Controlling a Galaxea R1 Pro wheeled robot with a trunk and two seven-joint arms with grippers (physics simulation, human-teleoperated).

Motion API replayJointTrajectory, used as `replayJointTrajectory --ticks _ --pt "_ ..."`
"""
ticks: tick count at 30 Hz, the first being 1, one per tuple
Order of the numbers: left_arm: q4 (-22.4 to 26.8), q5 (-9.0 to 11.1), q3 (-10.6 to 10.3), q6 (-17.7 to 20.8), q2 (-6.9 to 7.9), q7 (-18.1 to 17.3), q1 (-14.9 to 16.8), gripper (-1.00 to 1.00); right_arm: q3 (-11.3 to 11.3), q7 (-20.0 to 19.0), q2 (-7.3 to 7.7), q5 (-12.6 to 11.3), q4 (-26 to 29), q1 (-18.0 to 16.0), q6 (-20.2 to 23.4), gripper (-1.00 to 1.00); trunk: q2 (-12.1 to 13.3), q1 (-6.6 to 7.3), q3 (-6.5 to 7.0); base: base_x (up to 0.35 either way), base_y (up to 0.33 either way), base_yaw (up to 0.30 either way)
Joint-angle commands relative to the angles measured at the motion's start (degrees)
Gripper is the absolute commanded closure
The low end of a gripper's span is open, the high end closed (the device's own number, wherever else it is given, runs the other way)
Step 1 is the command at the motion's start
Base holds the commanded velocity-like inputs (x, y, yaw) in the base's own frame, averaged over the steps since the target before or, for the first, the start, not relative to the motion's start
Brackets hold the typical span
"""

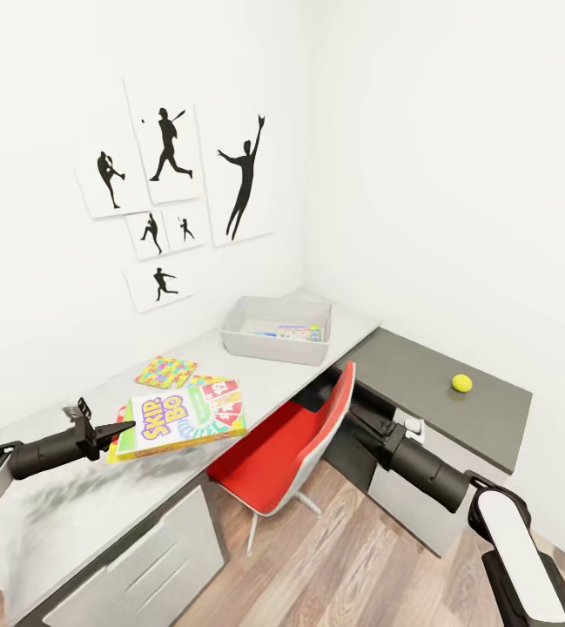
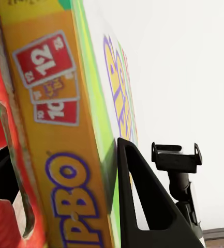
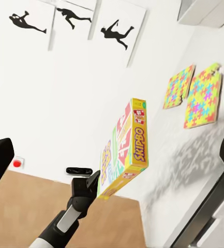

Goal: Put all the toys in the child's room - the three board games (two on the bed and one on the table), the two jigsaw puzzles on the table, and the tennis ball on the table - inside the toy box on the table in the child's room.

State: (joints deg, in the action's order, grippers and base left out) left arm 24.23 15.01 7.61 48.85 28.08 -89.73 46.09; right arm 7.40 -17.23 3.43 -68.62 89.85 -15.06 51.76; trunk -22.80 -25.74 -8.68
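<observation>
My left gripper (image 1: 117, 433) is shut on the near edge of the yellow-green-red SKIP-BO board game (image 1: 184, 418), holding it level just above the pale table top (image 1: 64, 514). In the left wrist view one black finger (image 2: 143, 206) presses the box's printed face (image 2: 65, 129). One jigsaw puzzle (image 1: 166, 371) lies flat beyond it, and a second (image 1: 204, 380) is partly hidden behind the box. The grey toy box (image 1: 275, 348) stands in the table's corner with printed boxes inside. The tennis ball (image 1: 461, 382) rests on the dark section. My right gripper (image 1: 362, 416) is open by the chair.
A red chair (image 1: 286, 448) is pushed against the desk between my arms. Drawers (image 1: 143, 566) front the pale section, and a white door (image 1: 404, 505) fronts the dark one. Sports-silhouette prints (image 1: 169, 183) hang on the wall. Wood-plank floor (image 1: 360, 575) lies below.
</observation>
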Motion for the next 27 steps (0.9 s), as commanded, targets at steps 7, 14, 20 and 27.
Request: replayJointTrajectory --ticks 7,14,20,27 --pt "0.03 0.01 0.12 0.55 -0.15 -0.27 0.05 1.0 0.07 -0.41 0.0 0.33 -0.03 -0.06 0.27 -1.0 -0.12 -0.04 -0.11 0.111 -0.28 -0.019" --pt "0.03 -0.05 0.12 0.55 -0.21 -0.27 0.05 1.0 -0.15 -0.33 0.0 0.33 0.05 -0.06 0.19 -1.0 -0.12 -0.04 -0.11 0.142 -0.281 0.162" --pt "0.03 -0.02 0.12 0.55 -0.22 -0.27 0.05 1.0 -0.19 -0.33 0.0 0.33 0.06 -0.06 0.19 -1.0 -0.12 -0.04 -0.11 0.151 -0.281 0.282" --pt "0.03 -0.06 0.12 0.55 -0.29 -0.27 0.0 1.0 -0.22 -0.29 0.0 0.33 0.06 -0.06 0.19 -1.0 -0.12 -0.04 -0.11 0.16 -0.277 0.26"
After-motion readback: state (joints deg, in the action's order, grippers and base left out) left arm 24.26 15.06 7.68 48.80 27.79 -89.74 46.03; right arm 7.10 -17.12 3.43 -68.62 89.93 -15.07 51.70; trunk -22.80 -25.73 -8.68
